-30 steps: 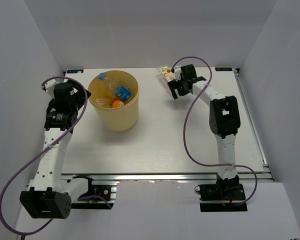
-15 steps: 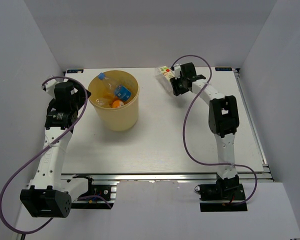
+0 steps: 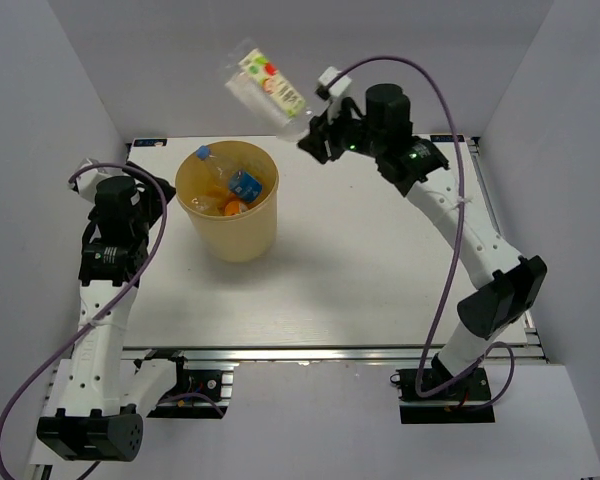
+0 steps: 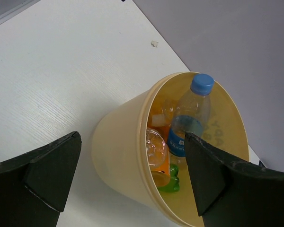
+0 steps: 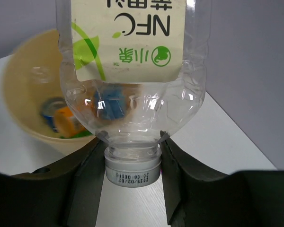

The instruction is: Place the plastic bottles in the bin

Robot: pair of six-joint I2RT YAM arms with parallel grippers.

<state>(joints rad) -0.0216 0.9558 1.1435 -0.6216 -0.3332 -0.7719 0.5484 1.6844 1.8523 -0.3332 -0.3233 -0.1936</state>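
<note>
White tabletop (image 3: 330,290) first: its far edge has just given up the last bottle. A second ago the clear bottle with the white-yellow label (image 3: 265,85) lay there with your right gripper (image 3: 315,135) standing open around it. Now the gripper has closed on the neck and the arm has swung up and left, so the bottle hangs well above the tabletop. That leaves only the carry and the drop, by my reading.

Next, the yellow bin (image 3: 238,240). From above, the held bottle sits up and to the right of the bin's mouth, not yet over it. Nothing stands between them but the near rim, and you look high enough to pass it.

Your left arm is parked just beside the bin on its other side. The left gripper (image 4: 132,165) is spread wide and holds nothing, looking straight into the bin. Don't overshoot toward it.

In the right wrist view the fingers (image 5: 87,179) pinch just above the cap, with the body standing out beyond them. It's a long lever on a small grip, so it may swing.

Inside the bin, the blue-capped bottle (image 4: 191,118) leans on the far wall with its cap near the rim. The orange bottle (image 4: 157,124) and the green bottle (image 4: 170,183) lie lower. Aim for the open middle.
</note>
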